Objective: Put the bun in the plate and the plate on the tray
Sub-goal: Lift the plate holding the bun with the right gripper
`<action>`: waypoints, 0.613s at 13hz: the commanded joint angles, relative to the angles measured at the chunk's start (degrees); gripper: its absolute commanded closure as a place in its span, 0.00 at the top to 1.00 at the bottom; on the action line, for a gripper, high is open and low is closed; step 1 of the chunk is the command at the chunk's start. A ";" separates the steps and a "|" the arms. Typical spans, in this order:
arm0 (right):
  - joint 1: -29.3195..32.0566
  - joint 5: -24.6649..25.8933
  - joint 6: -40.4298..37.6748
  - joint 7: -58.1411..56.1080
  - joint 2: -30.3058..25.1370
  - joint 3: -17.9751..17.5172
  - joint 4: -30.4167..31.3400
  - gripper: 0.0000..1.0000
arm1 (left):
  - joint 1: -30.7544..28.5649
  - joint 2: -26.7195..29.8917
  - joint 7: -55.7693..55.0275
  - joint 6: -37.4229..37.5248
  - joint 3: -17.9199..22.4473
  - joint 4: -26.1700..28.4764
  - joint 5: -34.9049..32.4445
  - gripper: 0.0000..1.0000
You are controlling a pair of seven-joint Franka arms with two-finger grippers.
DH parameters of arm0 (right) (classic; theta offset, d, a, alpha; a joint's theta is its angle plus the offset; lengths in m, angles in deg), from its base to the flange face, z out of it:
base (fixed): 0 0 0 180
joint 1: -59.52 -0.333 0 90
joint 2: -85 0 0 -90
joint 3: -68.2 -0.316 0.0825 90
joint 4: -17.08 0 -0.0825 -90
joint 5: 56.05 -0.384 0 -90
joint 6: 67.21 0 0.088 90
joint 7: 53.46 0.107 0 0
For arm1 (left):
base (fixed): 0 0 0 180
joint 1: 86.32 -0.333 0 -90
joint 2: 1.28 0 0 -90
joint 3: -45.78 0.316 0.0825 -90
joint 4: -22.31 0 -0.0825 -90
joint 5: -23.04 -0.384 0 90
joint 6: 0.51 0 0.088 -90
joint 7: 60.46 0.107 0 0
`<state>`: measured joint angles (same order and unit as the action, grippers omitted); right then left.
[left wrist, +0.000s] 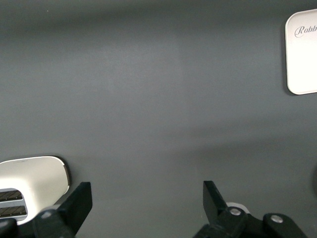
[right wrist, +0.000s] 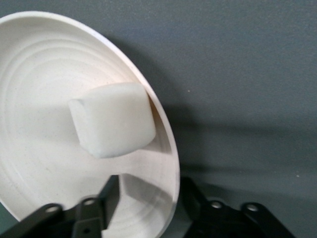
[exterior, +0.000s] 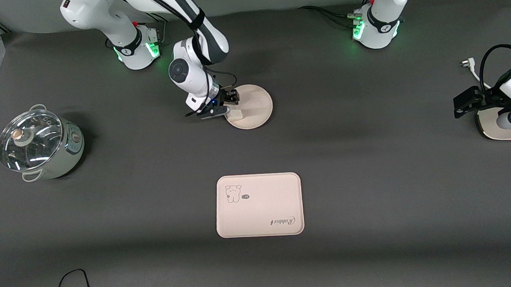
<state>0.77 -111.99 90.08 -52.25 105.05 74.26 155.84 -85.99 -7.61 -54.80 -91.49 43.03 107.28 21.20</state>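
Note:
The round cream plate (exterior: 253, 104) lies on the dark mat near the right arm's base. The off-white bun (exterior: 236, 114) rests in it near the rim and shows large in the right wrist view (right wrist: 113, 119). My right gripper (exterior: 225, 104) is low at the plate's rim (right wrist: 168, 148), open (right wrist: 151, 183), with one finger inside the plate and one outside it. The rectangular tray (exterior: 259, 205) with the bear drawing lies nearer the front camera, with nothing on it. My left gripper (exterior: 461, 104) waits open and empty (left wrist: 147, 191) at the left arm's end.
A steel pot with a glass lid (exterior: 38, 143) stands on the right arm's side of the table. A white appliance (exterior: 502, 124) sits under the left arm and also shows in the left wrist view (left wrist: 29, 181). A white plug (exterior: 465, 63) lies beside it. A black cable (exterior: 69, 283) runs along the front edge.

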 commanded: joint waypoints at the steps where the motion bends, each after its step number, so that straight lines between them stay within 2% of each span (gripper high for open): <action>1: -0.40 -1.37 0.03 0.81 0.96 0.18 -0.69 0.00 | 0.64 1.14 -0.12 -0.25 -0.06 0.11 -0.35 1.00; 6: -0.23 -1.37 -0.41 0.81 0.26 0.53 -0.60 0.00 | 0.38 1.32 0.50 -0.07 0.11 0.11 -0.35 1.00; 8: -0.32 -1.20 -4.51 0.55 -0.97 3.15 -0.78 0.00 | 0.20 1.32 0.50 -0.07 0.11 0.11 -0.35 1.00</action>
<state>0.78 -112.33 88.97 -51.97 104.82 75.07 155.54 -85.97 -7.29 -54.80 -91.51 42.80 107.25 21.19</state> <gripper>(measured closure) 0.789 0.000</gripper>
